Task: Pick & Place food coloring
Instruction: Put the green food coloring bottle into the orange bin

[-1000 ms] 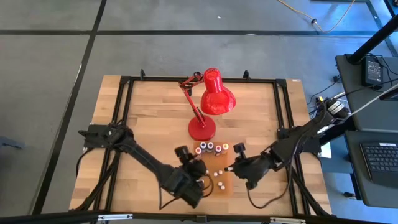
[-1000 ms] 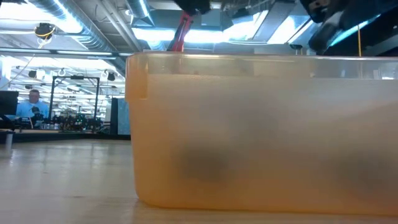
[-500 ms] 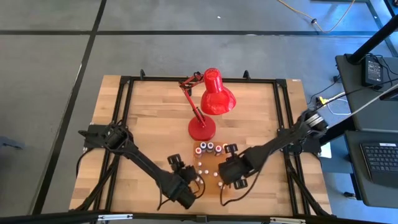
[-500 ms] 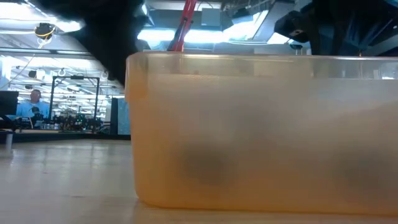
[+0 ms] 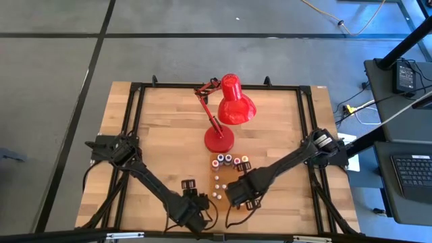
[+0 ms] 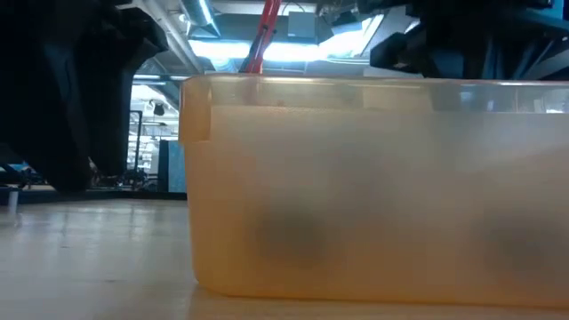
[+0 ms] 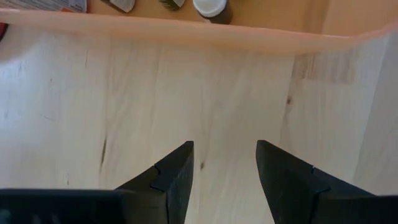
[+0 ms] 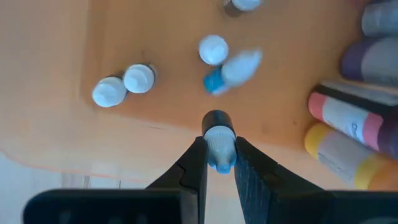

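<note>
Food coloring bottles (image 8: 213, 50) stand and lie inside a shallow translucent orange tray (image 8: 124, 143) near the front of the wooden table (image 5: 162, 121), just in front of the red desk lamp (image 5: 233, 104). In the right wrist view, four white-capped bottles stand upright on the tray floor, two of them touching as a pair, and a blue one lies tipped on its side beside another. Larger bottles (image 8: 348, 134) with pink, yellow and purple bodies stand in a row along one side of the tray. The right gripper (image 8: 219, 163) hangs over the tray's edge, its fingers clenched on a small blue bottle with a white cap (image 8: 219, 140), held off the tray floor. The left gripper (image 7: 224, 174) sits above bare wood just outside the tray wall, at the table's front edge, its jaws parted with nothing between them. From table height, the tray's cloudy orange wall fills most of the view, with the lamp's red arm rising behind it.
</note>
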